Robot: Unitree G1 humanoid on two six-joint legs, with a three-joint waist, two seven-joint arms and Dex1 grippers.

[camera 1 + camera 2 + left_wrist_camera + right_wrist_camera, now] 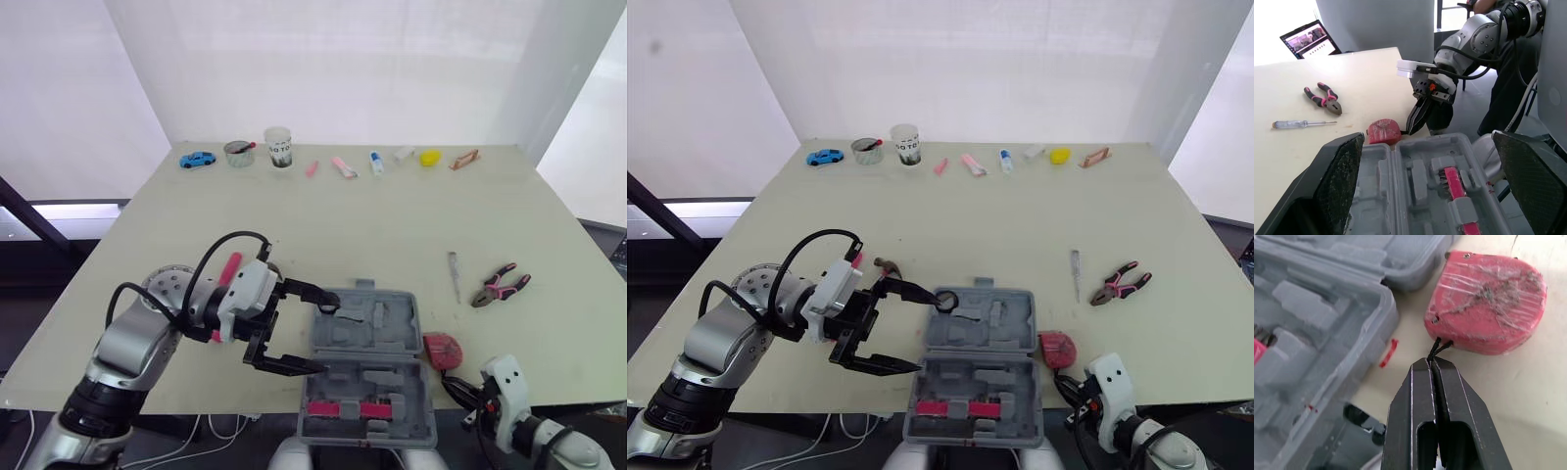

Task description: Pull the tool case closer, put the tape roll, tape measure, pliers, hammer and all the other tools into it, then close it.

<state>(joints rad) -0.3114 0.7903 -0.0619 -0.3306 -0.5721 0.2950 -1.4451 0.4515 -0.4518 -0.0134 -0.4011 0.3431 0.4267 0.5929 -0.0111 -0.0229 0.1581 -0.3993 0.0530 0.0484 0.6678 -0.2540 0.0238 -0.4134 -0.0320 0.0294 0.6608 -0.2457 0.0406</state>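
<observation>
You find the tool case [367, 323] at the lower centre of the head view, at the near edge of the table [343, 215]. It is grey plastic and lies open, both halves flat, with moulded compartments inside. The half nearer the bottom of the frame overhangs the table edge and holds a row of pink-red bits [343, 408]; the other compartments look empty.

The left gripper [325, 338] is at the left side of the case, its jaws spread wide, one finger over the upper left corner of the case and the other beside the hinge line. Behind this gripper, left of centre, you see the pink handle of the hammer [230, 266].

The red tape measure [1488, 308] lies on the table, just beside the right edge of the case. The right gripper [1432, 363] has its fingers pressed together, and the thin black cord of the tape measure is caught between the tips.

In the right part of the frame the pink-and-black pliers [500, 285] and a thin screwdriver [455, 276] lie near each other, well apart from the case.

The table is pale yellow-green and matt. Along its far edge, at the top of the frame, stand a blue toy car [198, 159], a tin [238, 153], a white cup [279, 147] and several small items. White walls close the room behind.
</observation>
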